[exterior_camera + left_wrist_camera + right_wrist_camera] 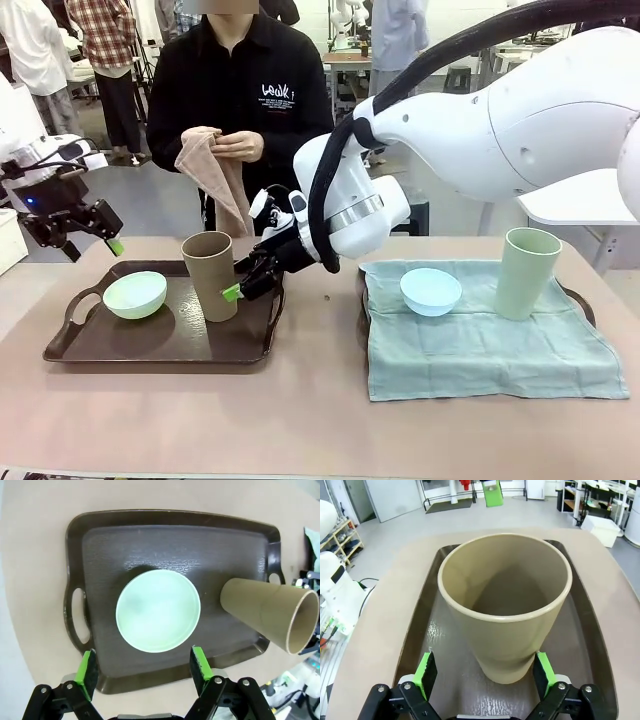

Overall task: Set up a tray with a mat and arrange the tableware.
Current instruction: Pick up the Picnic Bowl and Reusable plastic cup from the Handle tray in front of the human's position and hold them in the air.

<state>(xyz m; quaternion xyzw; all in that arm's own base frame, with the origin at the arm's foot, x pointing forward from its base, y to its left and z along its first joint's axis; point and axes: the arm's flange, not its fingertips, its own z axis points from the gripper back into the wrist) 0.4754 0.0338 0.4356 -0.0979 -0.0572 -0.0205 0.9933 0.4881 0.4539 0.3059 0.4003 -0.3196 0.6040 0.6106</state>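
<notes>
- Across the worktop (300, 425) from us, a person in a black top holds a pinkish-tan cloth (212, 165) in both hands, clear of both arms.
- On our right, a pale green cloth mat (490, 350) lies over a second dark tray (583, 303). A light blue round bowl (431, 290) and a pale green tall tumbler (527, 272) stand on it, near each other but apart.
- Our right arm reaches across the middle, and its wrist hangs between the two trays.
- The worktop is plain matte beige. Behind it is a grey-floored workshop with other tables and people.
- On our left, a dark brown plastic tray with cut-out handles (160, 345) carries a mint green round bowl (135, 295) and a tan brown tall tumbler (210, 275). Both are upright, matte and apart.
- The left arm's fingers (89, 669) hover above the mint bowl, spread wide and holding nothing.
- The right arm's fingers (542, 672) are spread wide on either side of the tan tumbler's lower part. We cannot tell whether a pad touches it.
</notes>
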